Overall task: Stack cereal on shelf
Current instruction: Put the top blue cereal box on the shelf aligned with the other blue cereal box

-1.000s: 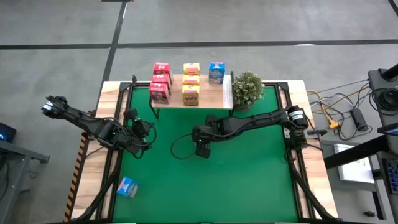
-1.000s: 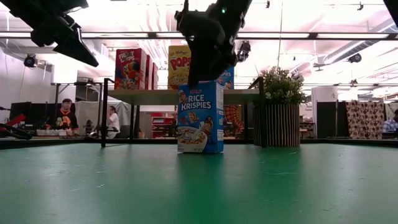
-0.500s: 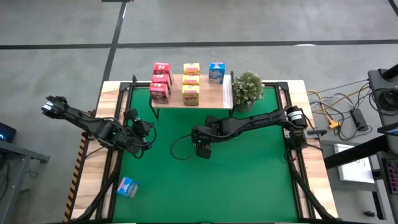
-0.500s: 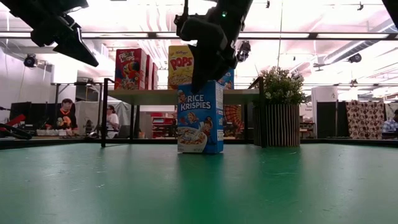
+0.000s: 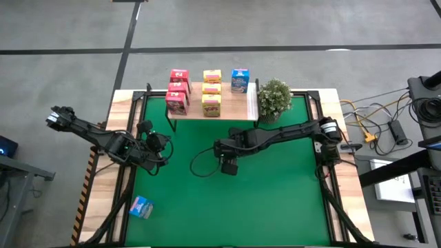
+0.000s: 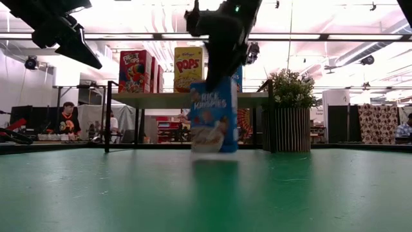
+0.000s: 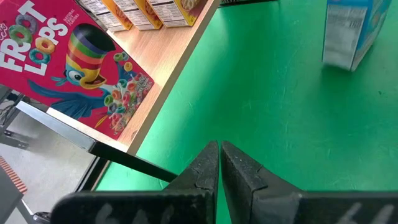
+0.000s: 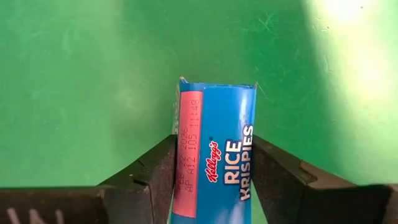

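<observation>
the right gripper (image 5: 229,165) is clamping an upright blue box (image 6: 214,116) in front of the shelf (image 5: 234,105), while the left gripper (image 7: 220,163) is hanging closed and empty.

blue cereal box (image 6: 214,116) (tilted) mid-table

high: overhead, down | low: tabletop, level | wrists: close | shared: shelf (image 5: 213,105)

Blue Rice Krispies box (image 8: 214,155) — white lettering, pink-red date strip — between black fingers (image 8: 152,174) over green tabletop (image 8: 74,93).
</observation>
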Robot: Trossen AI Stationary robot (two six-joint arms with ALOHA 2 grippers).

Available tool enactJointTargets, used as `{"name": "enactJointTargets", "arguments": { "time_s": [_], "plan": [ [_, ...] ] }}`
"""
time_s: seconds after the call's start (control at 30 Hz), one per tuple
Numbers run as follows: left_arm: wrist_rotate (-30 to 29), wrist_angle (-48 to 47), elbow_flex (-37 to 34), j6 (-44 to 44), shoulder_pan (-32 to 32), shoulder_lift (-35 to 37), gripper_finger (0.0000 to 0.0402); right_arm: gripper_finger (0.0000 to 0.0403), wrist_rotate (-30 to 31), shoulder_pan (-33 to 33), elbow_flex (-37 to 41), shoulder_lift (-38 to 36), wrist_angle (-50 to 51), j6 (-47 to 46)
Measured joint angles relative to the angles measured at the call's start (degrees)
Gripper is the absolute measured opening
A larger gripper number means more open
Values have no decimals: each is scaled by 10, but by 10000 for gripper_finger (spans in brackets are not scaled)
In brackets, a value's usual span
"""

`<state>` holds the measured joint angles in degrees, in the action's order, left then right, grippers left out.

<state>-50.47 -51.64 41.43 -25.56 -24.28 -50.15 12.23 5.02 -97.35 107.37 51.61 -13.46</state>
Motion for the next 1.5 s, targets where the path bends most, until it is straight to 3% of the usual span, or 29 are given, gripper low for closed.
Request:
{"name": "enactJointTargets", "arguments": {
  "time_s": [0.37, 0.67, 0.93, 1.37, 1.5],
  "plan": [
    [0, 6, 0, 0, 0, 0, 0, 175, -12, -1, -201, -12, 281, 82],
    [0, 9, 0, 0, 0, 0, 0, 176, -2, -32, -336, -13, 332, 215],
    [0, 9, 0, 0, 0, 0, 0, 176, -13, -119, -358, -18, 336, 316],
    [0, 16, 0, 9, 0, 0, 0, 175, -172, -298, -355, -18, 306, 417],
    [0, 17, 0, 9, 0, 0, 0, 175, -186, -328, -352, -18, 290, 445]
  ]
}}
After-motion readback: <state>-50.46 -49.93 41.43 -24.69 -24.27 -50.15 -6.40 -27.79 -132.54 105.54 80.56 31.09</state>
